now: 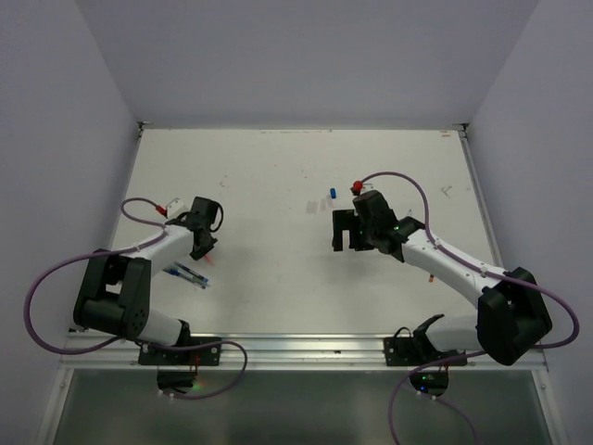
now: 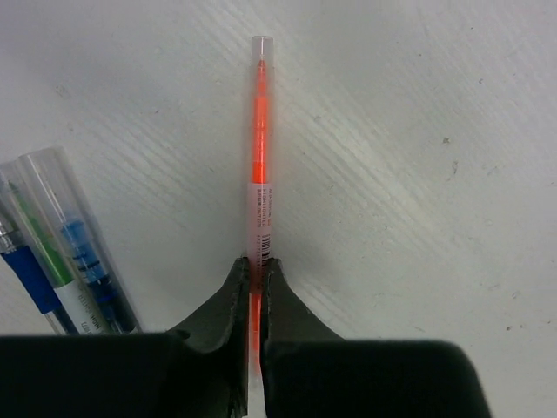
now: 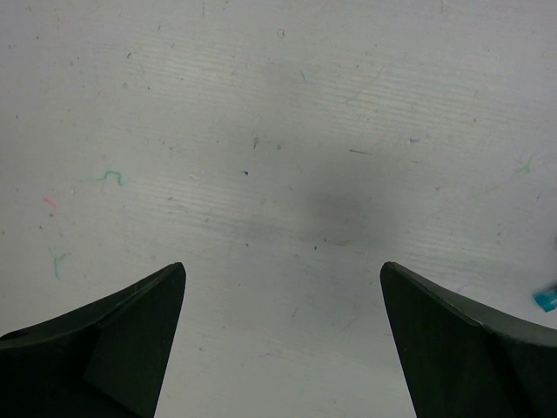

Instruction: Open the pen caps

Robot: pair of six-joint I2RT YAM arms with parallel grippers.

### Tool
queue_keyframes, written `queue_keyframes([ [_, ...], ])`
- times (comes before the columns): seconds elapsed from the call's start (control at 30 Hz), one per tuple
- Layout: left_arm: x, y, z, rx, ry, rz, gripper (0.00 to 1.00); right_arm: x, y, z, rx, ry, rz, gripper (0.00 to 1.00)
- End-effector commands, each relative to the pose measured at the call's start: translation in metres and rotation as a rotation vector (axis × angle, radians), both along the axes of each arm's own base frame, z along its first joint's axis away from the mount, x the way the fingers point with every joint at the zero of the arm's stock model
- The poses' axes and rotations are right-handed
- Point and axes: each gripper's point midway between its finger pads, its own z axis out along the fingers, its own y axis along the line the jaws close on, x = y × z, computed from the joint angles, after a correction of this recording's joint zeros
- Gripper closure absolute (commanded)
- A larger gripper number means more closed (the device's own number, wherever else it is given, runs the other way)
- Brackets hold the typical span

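Both left fingers clench an orange pen near the desk's left edge, other pens just beside it. The right fingers hang spread apart, grasping nothing. A blue cap lies nearby toward the far edge.

From above and behind, we look down on the whole table. Our two wrist views sit close over that same surface.
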Motion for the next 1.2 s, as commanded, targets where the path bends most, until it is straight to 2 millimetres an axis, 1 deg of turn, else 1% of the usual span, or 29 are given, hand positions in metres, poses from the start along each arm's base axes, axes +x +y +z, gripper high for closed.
queue_keyframes([
  [0.0, 0.012, -0.009, -0.007, -0.043, -0.016, -0.021, 1.00, 0.002, -0.007, 0.008, -0.024, -0.044, -0.007, 0.02],
  [0.07, 0.022, -0.014, -0.001, -0.055, -0.044, -0.054, 1.00, 0.002, -0.006, 0.008, -0.015, -0.049, -0.004, 0.01],
  [0.1, 0.030, -0.022, 0.003, -0.086, -0.071, -0.086, 1.00, 0.002, -0.005, 0.008, -0.015, -0.047, -0.003, 0.02],
  [0.17, 0.039, -0.031, 0.014, -0.103, -0.099, -0.162, 1.00, 0.002, -0.006, 0.008, -0.020, -0.041, -0.003, 0.02],
  [0.23, 0.052, -0.045, 0.030, -0.134, -0.150, -0.256, 1.00, 0.002, -0.003, 0.007, -0.011, -0.039, 0.004, 0.01],
  [0.27, 0.056, -0.053, 0.043, -0.148, -0.197, -0.292, 1.00, 0.003, 0.003, 0.008, 0.013, -0.045, 0.022, 0.02],
  [0.33, 0.064, -0.077, 0.061, -0.204, -0.287, -0.407, 1.00, -0.001, 0.019, 0.007, 0.084, -0.024, 0.081, 0.01],
  [0.37, 0.059, -0.089, 0.070, -0.240, -0.338, -0.463, 1.00, 0.000, 0.027, 0.009, 0.124, -0.040, 0.099, 0.01],
  [0.4, 0.069, -0.113, 0.096, -0.322, -0.476, -0.554, 1.00, -0.005, 0.039, 0.012, 0.186, -0.029, 0.141, 0.01],
  [0.43, 0.068, -0.126, 0.109, -0.373, -0.544, -0.601, 1.00, 0.000, 0.050, 0.024, 0.260, -0.073, 0.148, 0.01],
  [0.47, 0.064, -0.140, 0.129, -0.419, -0.631, -0.653, 1.00, -0.006, 0.055, 0.022, 0.301, -0.065, 0.167, 0.01],
  [0.5, 0.060, -0.155, 0.144, -0.488, -0.716, -0.700, 1.00, -0.012, 0.065, 0.027, 0.363, -0.059, 0.207, 0.01],
  [0.53, 0.058, -0.162, 0.152, -0.511, -0.750, -0.723, 1.00, -0.010, 0.074, 0.037, 0.423, -0.088, 0.227, 0.01],
  [0.57, 0.054, -0.172, 0.160, -0.531, -0.775, -0.757, 1.00, -0.015, 0.077, 0.035, 0.444, -0.070, 0.242, 0.02],
  [0.6, 0.055, -0.178, 0.170, -0.536, -0.814, -0.774, 1.00, -0.014, 0.083, 0.042, 0.480, -0.089, 0.261, 0.05],
  [0.63, 0.049, -0.191, 0.174, -0.549, -0.825, -0.805, 1.00, -0.015, 0.090, 0.047, 0.522, -0.088, 0.281, 0.09],
  [0.67, 0.048, -0.197, 0.178, -0.556, -0.839, -0.814, 1.00, -0.015, 0.093, 0.049, 0.537, -0.092, 0.289, 0.12],
  [0.7, 0.048, -0.203, 0.184, -0.584, -0.865, -0.814, 1.00, -0.015, 0.095, 0.052, 0.554, -0.096, 0.299, 0.15],
  [0.73, 0.045, -0.208, 0.187, -0.610, -0.872, -0.819, 1.00, -0.016, 0.098, 0.056, 0.575, -0.095, 0.306, 0.20],
  [0.83, 0.041, -0.224, 0.190, -0.671, -0.888, -0.821, 1.00, -0.014, 0.106, 0.073, 0.664, -0.146, 0.313, 0.23],
  [0.9, 0.042, -0.227, 0.189, -0.669, -0.889, -0.788, 1.00, -0.014, 0.109, 0.080, 0.715, -0.152, 0.293, 0.25],
  [0.93, 0.039, -0.234, 0.187, -0.679, -0.881, -0.791, 1.00, -0.012, 0.111, 0.084, 0.737, -0.176, 0.297, 0.26],
  [0.97, 0.041, -0.233, 0.190, -0.675, -0.892, -0.768, 1.00, -0.012, 0.113, 0.085, 0.745, -0.179, 0.295, 0.27],
  [1.03, 0.037, -0.241, 0.192, -0.707, -0.893, -0.760, 1.00, -0.010, 0.116, 0.089, 0.769, -0.198, 0.291, 0.29],
  [1.07, 0.037, -0.241, 0.193, -0.710, -0.899, -0.747, 1.00, -0.011, 0.119, 0.091, 0.781, -0.202, 0.297, 0.30],
  [1.1, 0.036, -0.243, 0.195, -0.718, -0.900, -0.742, 1.00, -0.011, 0.121, 0.089, 0.788, -0.198, 0.298, 0.30],
  [1.13, 0.035, -0.247, 0.195, -0.722, -0.895, -0.748, 1.00, -0.011, 0.123, 0.092, 0.808, -0.212, 0.303, 0.31],
  [1.17, 0.034, -0.250, 0.198, -0.728, -0.893, -0.751, 1.00, -0.013, 0.127, 0.092, 0.811, -0.208, 0.312, 0.32],
])
